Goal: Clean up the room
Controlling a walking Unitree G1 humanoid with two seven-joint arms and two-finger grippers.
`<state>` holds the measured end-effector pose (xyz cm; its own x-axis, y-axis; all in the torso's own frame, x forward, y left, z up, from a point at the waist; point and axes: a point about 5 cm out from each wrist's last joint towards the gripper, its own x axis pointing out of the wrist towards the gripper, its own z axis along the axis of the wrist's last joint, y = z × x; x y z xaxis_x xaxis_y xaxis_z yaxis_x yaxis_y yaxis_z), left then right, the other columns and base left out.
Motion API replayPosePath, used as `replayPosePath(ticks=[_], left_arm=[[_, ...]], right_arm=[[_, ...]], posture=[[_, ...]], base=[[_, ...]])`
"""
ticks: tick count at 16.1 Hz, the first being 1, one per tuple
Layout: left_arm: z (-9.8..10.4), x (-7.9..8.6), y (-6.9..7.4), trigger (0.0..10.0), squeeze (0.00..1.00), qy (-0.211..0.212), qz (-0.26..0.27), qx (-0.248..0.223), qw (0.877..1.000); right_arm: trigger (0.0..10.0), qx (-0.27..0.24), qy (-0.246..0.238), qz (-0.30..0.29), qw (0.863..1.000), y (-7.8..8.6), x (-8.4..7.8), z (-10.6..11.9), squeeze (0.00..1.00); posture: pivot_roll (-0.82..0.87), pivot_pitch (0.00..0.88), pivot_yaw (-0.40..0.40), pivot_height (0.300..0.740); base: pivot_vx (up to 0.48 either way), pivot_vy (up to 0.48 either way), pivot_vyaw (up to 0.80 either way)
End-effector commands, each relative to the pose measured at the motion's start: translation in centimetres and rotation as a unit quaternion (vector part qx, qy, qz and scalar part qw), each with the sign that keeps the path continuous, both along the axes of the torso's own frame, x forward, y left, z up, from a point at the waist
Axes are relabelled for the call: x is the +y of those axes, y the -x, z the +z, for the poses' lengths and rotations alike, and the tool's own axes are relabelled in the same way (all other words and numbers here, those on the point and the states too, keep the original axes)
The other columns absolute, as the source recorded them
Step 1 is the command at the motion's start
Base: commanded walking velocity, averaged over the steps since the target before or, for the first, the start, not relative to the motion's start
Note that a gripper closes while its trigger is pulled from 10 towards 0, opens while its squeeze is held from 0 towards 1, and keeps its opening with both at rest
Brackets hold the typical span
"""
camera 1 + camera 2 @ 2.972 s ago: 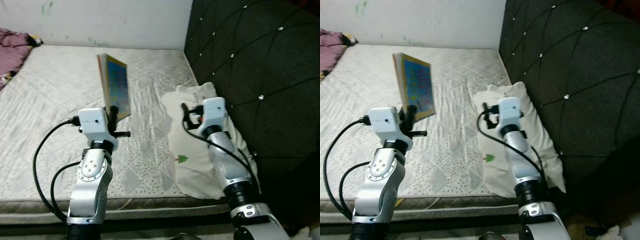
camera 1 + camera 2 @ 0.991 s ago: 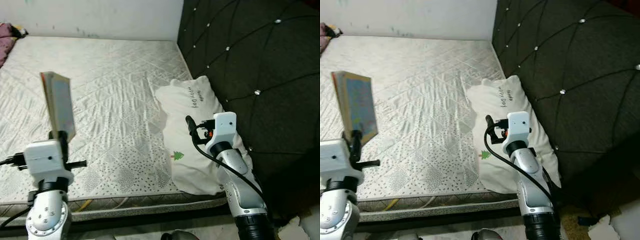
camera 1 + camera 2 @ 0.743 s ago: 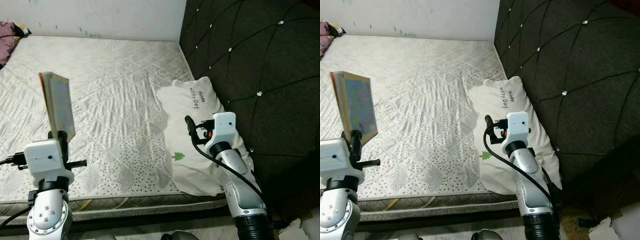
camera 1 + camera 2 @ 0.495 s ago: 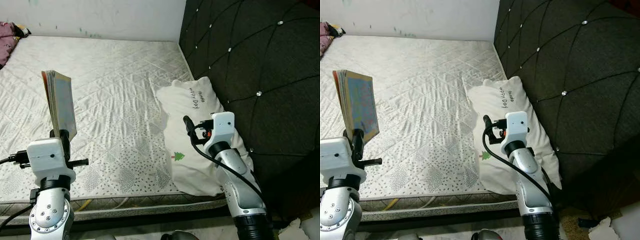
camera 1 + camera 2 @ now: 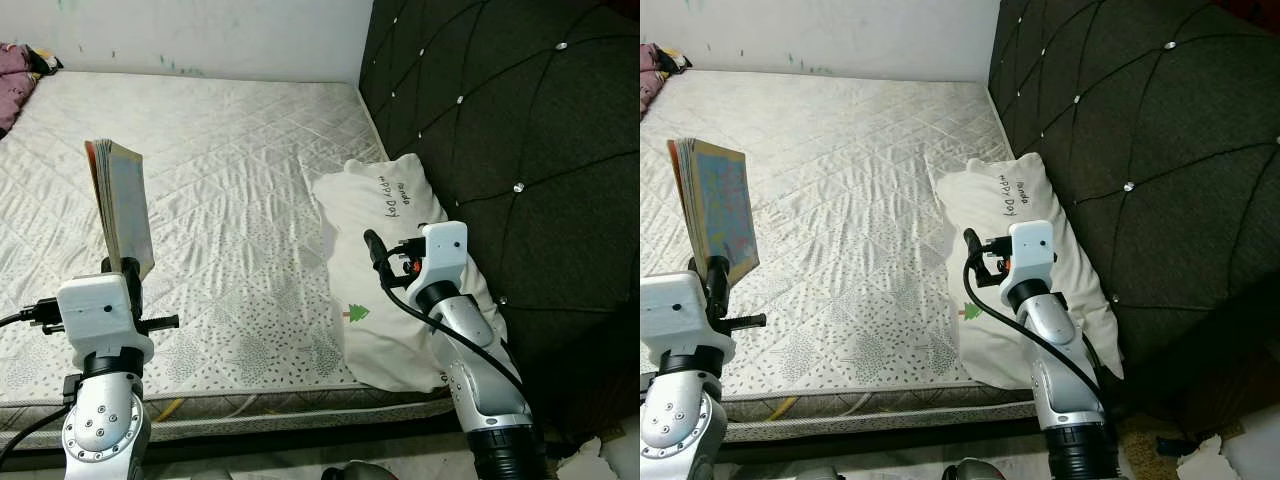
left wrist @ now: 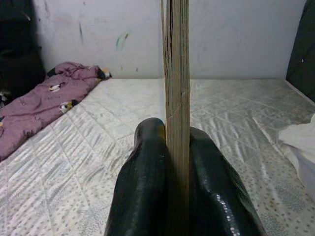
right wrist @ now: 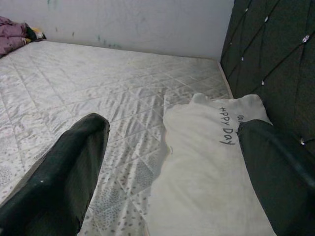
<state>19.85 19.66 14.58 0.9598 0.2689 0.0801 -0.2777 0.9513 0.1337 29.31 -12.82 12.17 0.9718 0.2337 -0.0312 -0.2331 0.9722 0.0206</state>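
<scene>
My left gripper [image 6: 177, 162]: raised, fingers clamped on upright book [image 5: 122, 205]. My right gripper [image 7: 172, 162]: fingers apart above pillow [image 5: 385, 260].

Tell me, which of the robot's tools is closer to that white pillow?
Right. The right tool hangs open well above the white pillow by the headboard; the left tool is off over the mattress, clamped on a book.

You face a bare white quilted mattress [image 5: 220, 200] against a scuffed white wall [image 5: 200, 35]; a dark tufted headboard [image 5: 500, 130] with silver studs stands on the right.
</scene>
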Motion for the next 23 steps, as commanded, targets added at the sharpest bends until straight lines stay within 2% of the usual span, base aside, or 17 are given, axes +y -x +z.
replayPosePath(ticks=[1,3,8,23], left_arm=[[0.53,-0.05,-0.2,10.0,0.0,-0.004,0.003,-0.012,1.0],[0.48,-0.03,-0.23,10.0,0.0,-0.004,0.005,-0.011,1.0],[0.48,-0.03,-0.27,10.0,0.0,-0.003,0.005,-0.011,1.0],[0.75,0.17,-0.38,10.0,0.0,0.015,0.038,-0.019,0.999]], right_arm=[[10.0,-0.003,0.0,0.003,1.0,-0.18,0.02,0.3,0.0],[10.0,-0.002,0.0,0.007,1.0,-0.2,0.11,0.27,0.0],[10.0,-0.002,-0.002,0.01,1.0,-0.22,0.17,0.3,0.0],[10.0,-0.004,0.013,0.044,0.999,-1.11,0.65,0.32,0.0]], posture=[[0.1,0.037,-0.07,0.74],[0.1,0.038,-0.07,0.73],[0.1,0.039,-0.071,0.67],[0.1,0.039,-0.096,0.67]], base=[[0.0,0.0,0.0],[0.0,0.0,0.0],[0.0,0.0,0.0],[0.0,0.0,0.0]])
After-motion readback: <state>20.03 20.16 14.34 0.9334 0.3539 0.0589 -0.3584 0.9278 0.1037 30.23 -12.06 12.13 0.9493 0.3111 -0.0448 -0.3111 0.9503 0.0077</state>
